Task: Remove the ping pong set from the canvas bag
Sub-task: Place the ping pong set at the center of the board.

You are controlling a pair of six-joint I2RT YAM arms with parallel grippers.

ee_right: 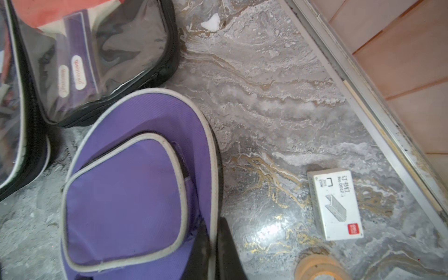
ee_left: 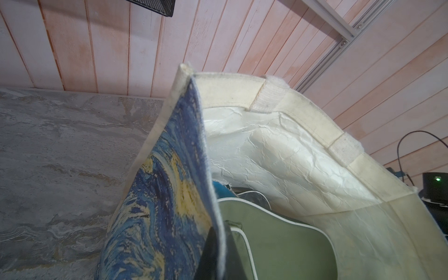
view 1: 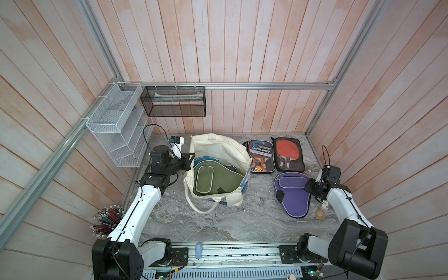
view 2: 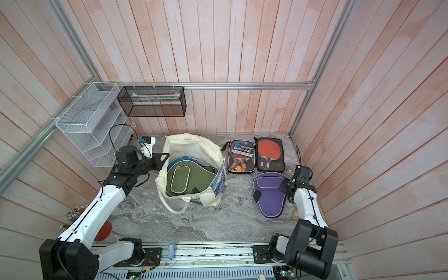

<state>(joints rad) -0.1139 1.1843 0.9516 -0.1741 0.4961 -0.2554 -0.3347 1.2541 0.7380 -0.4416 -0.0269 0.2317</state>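
Bag: the bag (view 1: 213,150) stood open in the middle of both top views, mouth up, on the table (view 1: 218,223).
Set: the green case (view 1: 213,180) lay on top inside it, with a blue case (view 1: 203,160) peeking out above it in the frame. Not out yet.
Left gripper: my left gripper (view 1: 190,161) was clamped tight on the bag's left rim, with the fabric pinched between the jaws.
Right gripper: my right gripper (view 1: 309,186) sat at the right of the frame, closed on the edge of the purple case (view 1: 293,196). That case lay flat, well apart from the bag.
Handling, my guess: the green case looked soft, padded and light. It's a bit floppy but not slippery. I'd pinch the piped rim or the narrow handle end at the right side of the mouth. The bag's limp, so it'd lift along unless held down.
Left wrist view only: it showed the blue-yellow print on the wall I held, the crinkly lining, and the cloth right between my jaws.
Right wrist view only: a staple box (ee_right: 335,206) showed at lower right, with readable print.
Top views only: these gave the whole layout, both arms at once.
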